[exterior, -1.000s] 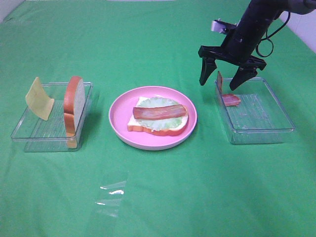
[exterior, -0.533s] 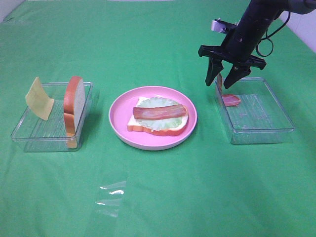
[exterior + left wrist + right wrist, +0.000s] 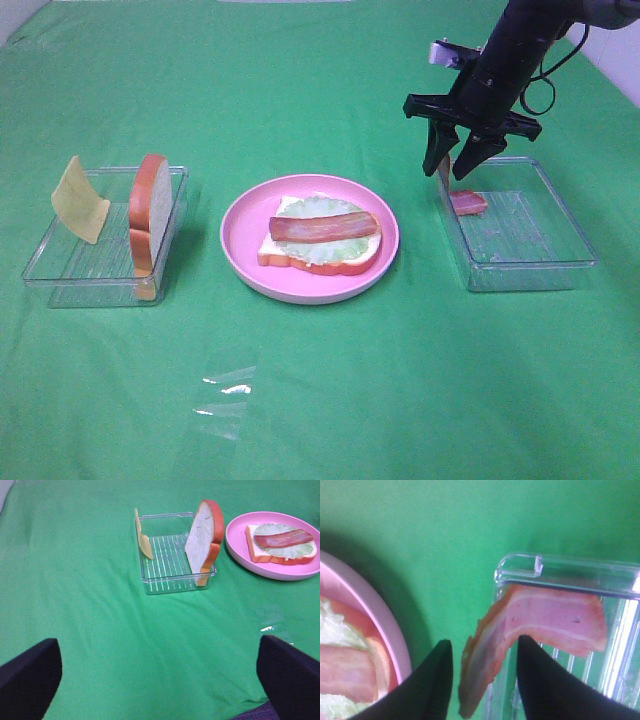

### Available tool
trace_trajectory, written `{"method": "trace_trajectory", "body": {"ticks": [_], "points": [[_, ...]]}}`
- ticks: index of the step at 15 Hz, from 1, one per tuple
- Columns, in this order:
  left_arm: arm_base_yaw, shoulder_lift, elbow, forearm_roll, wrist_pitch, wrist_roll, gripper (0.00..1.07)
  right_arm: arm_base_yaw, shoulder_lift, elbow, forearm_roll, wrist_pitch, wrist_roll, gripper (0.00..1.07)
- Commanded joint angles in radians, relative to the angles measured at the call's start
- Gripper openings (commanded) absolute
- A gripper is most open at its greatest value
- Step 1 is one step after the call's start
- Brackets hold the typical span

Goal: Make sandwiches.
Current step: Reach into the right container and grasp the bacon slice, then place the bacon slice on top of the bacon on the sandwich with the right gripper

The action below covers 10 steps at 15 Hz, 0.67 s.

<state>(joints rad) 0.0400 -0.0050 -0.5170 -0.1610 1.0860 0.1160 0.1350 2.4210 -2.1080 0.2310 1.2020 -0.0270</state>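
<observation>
Right hand (image 3: 446, 174) has narrowed around the upright bacon strip (image 3: 550, 617), not yet clamping; left hand (image 3: 160, 675) spread wide.

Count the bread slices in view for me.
2. The upright slice stands in the left clear tray; the flat slice lies on the pink plate under lettuce and bacon. No others seem hidden.

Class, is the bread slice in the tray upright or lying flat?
Upright: the bread slice stands on its crust edge inside the clear tray.
</observation>
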Motion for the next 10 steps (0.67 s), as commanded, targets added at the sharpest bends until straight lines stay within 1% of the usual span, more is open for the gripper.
{"method": "trace_trajectory", "body": {"ticks": [1,3,4,5,6,10], "points": [[-0.004,-0.014,0.000,-0.009,-0.010,0.000,0.98,0.000,0.002,-0.003,-0.033,-0.005,0.010,0.27],[-0.004,-0.014,0.000,-0.009,-0.010,0.000,0.98,0.000,0.002,-0.003,-0.053,-0.005,0.010,0.16],[-0.004,-0.014,0.000,-0.009,-0.010,0.000,0.98,0.000,0.002,-0.003,-0.053,-0.005,0.010,0.12],[-0.004,-0.014,0.000,-0.009,-0.010,0.000,0.98,0.000,0.002,-0.003,-0.053,-0.005,0.010,0.04],[-0.004,-0.014,0.000,-0.009,-0.010,0.000,0.98,0.000,-0.002,-0.003,-0.053,-0.003,0.010,0.00],[-0.004,-0.014,0.000,-0.009,-0.010,0.000,0.98,0.000,-0.034,-0.004,-0.044,0.041,0.010,0.00]]}}
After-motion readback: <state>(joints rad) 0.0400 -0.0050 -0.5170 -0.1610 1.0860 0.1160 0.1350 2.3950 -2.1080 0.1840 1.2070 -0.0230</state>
